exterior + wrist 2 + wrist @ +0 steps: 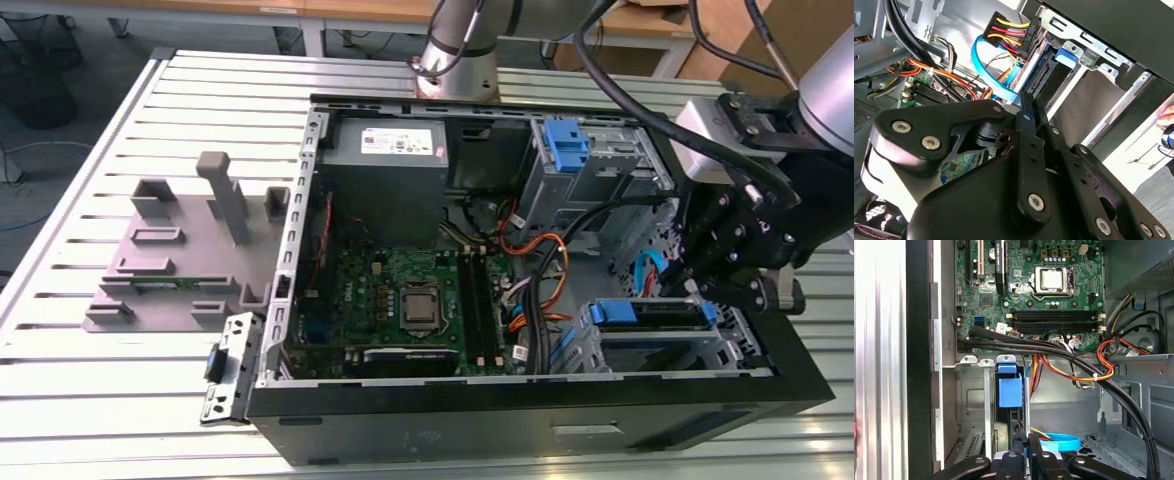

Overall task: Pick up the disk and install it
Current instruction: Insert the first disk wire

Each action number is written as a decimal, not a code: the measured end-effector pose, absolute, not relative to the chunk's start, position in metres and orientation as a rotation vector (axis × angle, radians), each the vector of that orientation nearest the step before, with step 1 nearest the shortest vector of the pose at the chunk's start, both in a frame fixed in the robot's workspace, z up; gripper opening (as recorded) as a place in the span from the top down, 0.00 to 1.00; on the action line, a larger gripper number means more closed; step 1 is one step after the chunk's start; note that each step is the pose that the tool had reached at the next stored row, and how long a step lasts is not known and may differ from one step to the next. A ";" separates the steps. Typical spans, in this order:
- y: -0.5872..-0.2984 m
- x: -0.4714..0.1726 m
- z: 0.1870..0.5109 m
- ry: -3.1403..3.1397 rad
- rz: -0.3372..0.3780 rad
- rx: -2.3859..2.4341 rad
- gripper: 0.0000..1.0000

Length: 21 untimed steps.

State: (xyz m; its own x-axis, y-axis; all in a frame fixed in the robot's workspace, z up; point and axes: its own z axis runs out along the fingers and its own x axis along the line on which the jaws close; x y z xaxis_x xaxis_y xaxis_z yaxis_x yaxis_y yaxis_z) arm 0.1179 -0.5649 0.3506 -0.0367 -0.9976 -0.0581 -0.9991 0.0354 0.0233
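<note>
Exterior view: my hand (703, 288) hangs at the exterior view's right, just above the drive cage (667, 352) of the open computer case (534, 432), which lies on the slatted counter (120, 400). The disk (650, 313) sits in that cage, its blue carrier edge showing, just below my fingertips. I cannot tell whether I touch it.

Second wrist view: my hand (1026, 107) has its fingers pressed together with nothing between them, pointing at the disk (1051, 75) in its slot. A blue cable (989, 75) curves just beside them.

First wrist view: my hand (1026, 440) is drawn together, in line with the disk (1010, 390) standing in the cage. The motherboard (1024, 295) lies beyond.
</note>
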 end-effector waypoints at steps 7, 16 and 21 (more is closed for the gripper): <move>-0.570 0.118 0.348 2.241 0.090 -2.162 0.84; -0.571 0.116 0.345 2.222 0.098 -2.167 0.84; -0.571 0.116 0.343 2.214 0.099 -2.173 0.84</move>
State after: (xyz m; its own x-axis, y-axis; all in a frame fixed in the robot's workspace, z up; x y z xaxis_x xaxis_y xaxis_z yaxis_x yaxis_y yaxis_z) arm 0.1163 -0.5713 0.3433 -0.0193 -0.9973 -0.0710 -0.9997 0.0180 0.0193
